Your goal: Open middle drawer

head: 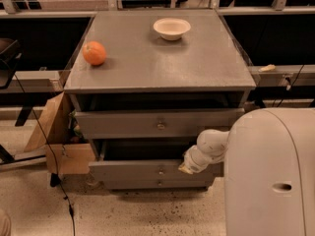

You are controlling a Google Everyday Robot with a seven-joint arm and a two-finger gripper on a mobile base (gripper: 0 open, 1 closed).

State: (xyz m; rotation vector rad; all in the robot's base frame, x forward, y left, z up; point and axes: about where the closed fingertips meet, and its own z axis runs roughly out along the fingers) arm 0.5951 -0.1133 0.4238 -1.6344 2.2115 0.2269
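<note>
Three grey drawers are stacked in a cabinet under a flat, matte grey surface (147, 63). The robot's white claw (187, 167) sits low, against the right part of the middle drawer (128, 171). Its rounded, glossy wrist (211, 145) reaches in from the bulky white robot body (270, 176) on the right.

The middle drawer's front is a long, flat horizontal band running leftward from the claw. Its small round metal knob (161, 170) lies just left of the claw at about the same height. The claw is closed, but it is unclear whether it has hold of anything.

A dark gap shows above this drawer, so it looks partly pulled out. Opening it further probably means a straight pull toward the robot.

Directly above the claw is the taller top drawer (113, 124), and just below is the thin bottom drawer (128, 183). Up on the surface, well above the claw, sit a shallow pale bowl (172, 28) and, farther left, a round orange (94, 53). A brown cardboard box (66, 156) stands beside the cabinet, far left of the claw.
</note>
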